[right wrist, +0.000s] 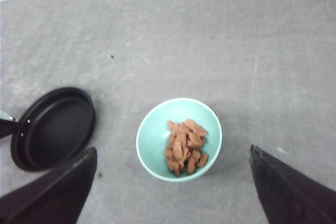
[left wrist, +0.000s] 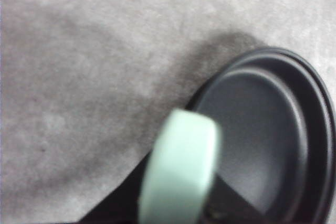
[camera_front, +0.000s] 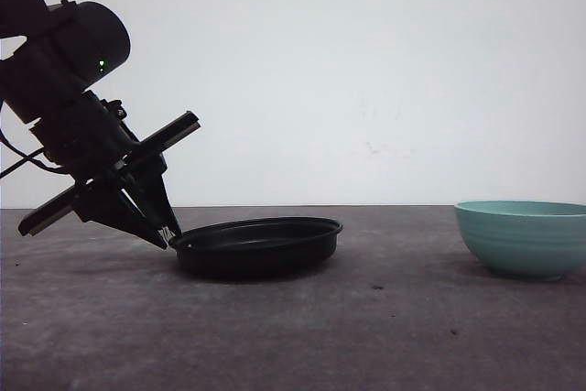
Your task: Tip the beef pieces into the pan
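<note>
Pan (camera_front: 256, 244): lower centre of front view, empty, on table (camera_front: 385, 336).
Left gripper (camera_front: 168, 229): at pan's left rim, apparently clenched on mint handle (left wrist: 181, 174).
Beef pieces (right wrist: 185, 146): heaped in teal bowl (right wrist: 152, 140), frame centre.
Right gripper (right wrist: 173, 187): above bowl, jaws spread wide, nearer arm for pour.

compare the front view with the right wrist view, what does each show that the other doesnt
Front view alone: most of the left arm, and the bowl from the side, its contents hidden. Right wrist view alone: the beef heaped inside the bowl, the pan's bare inside, and the right tool's fingers spread wide above the bowl. Both share the pan, the bowl and the grey table.
</note>
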Tool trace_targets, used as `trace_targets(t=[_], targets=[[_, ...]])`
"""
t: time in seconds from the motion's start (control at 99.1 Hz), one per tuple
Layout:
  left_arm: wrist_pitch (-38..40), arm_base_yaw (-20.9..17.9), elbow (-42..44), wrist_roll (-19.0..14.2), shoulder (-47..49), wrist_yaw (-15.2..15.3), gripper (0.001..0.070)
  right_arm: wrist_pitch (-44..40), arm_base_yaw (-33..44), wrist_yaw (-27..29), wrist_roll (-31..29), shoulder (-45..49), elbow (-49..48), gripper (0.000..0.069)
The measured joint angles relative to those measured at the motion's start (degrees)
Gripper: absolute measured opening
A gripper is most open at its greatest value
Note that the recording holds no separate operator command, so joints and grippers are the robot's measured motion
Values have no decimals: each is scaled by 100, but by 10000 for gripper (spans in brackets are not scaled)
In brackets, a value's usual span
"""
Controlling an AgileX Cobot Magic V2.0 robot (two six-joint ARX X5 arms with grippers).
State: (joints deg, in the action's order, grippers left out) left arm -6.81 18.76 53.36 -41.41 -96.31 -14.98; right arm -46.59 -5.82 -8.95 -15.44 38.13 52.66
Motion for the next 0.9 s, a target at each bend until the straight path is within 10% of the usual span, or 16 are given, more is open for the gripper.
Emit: trace_targets(t=[0.424,0.898], targets=[[-214,11,-31,81,463,-343,33,-192,37,407,0,407,0,551],[-994,94,-28,179,1322,-809,32,798,520,-155,44,3547,0,411]])
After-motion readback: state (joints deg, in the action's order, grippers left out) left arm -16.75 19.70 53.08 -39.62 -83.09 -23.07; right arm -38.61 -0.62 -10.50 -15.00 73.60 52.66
